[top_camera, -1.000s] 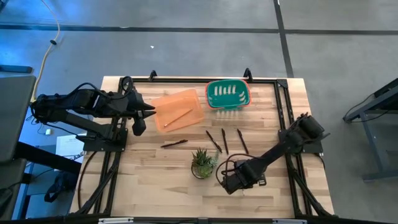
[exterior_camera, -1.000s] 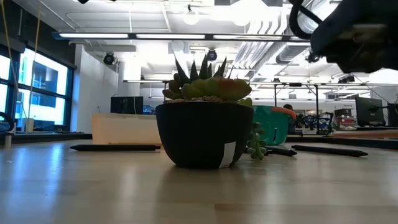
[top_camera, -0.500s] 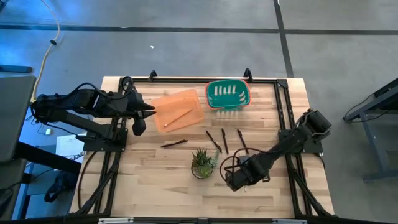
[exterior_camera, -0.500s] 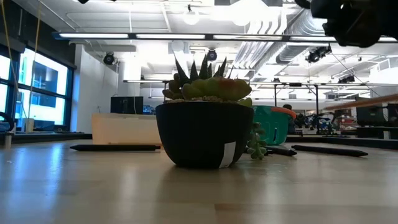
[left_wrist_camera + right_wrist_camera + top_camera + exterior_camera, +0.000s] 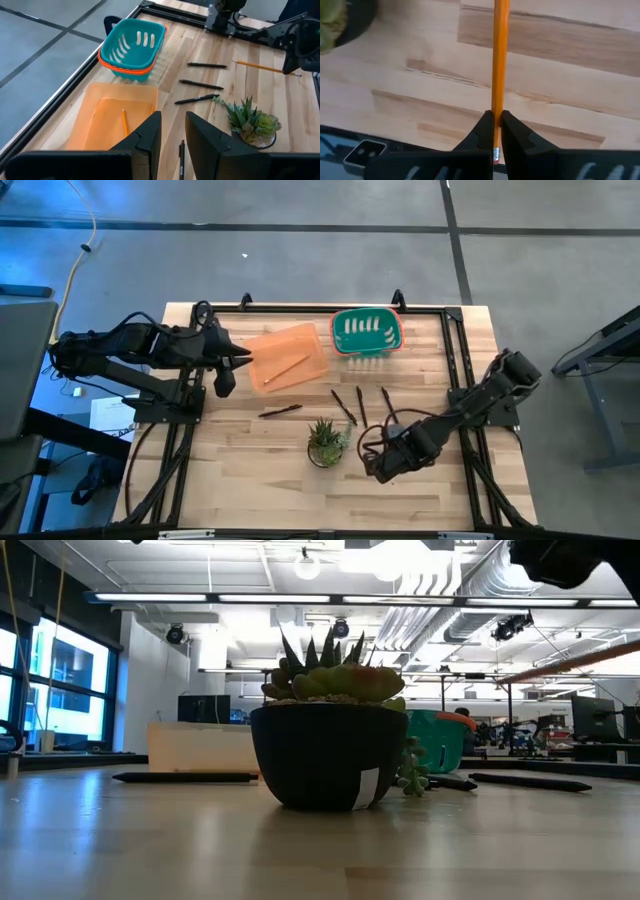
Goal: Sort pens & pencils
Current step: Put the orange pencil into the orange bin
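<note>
the high view looks straight down from well above, taking in the whole table (image 5: 250,470) and the grey floor around it. the low view sits at table-top height, close behind the potted plant (image 5: 328,735), facing level across the boards into the room beyond. the left wrist view looks forward past its own fingers (image 5: 147,137) along the table, over the orange tray (image 5: 115,112) and teal basket (image 5: 131,42) toward the far arm. the right wrist view looks down at the boards from very near, along a pencil (image 5: 499,55). plant and basket show in the high, low and left wrist views.
</note>
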Robot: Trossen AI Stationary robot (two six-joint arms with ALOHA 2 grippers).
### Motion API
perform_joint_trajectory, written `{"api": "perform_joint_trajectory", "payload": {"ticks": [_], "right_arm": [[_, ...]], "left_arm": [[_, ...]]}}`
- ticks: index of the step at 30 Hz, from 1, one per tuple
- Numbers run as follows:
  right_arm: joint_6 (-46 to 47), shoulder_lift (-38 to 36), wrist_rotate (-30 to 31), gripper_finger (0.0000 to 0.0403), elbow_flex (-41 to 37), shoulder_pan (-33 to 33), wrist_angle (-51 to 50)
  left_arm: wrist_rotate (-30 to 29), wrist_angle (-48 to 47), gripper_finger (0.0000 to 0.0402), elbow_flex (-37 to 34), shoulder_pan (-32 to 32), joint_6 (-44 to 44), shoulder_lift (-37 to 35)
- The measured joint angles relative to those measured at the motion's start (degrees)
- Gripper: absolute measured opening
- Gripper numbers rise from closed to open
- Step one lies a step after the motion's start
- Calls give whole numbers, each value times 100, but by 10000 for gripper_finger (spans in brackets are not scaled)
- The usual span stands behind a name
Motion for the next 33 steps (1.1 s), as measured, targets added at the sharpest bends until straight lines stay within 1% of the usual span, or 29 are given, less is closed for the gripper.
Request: {"api": "perform_joint_trajectory", "payload": {"ticks": [4, 8, 24, 33], "right_arm": [[-193, -71, 90, 0, 4, -80, 2], [-609, -77, 99, 0, 9, -236, 72], [-2282, -79, 404, 0, 484, -1119, 35], [-3490, -79, 374, 0, 762, -1681, -386]], "left_arm": [[0, 63, 76, 0, 0, 0, 1], [0, 65, 76, 0, 1, -4, 1], [-55, 63, 76, 0, 1, -154, 0], [-52, 63, 76, 0, 1, -277, -1]]}}
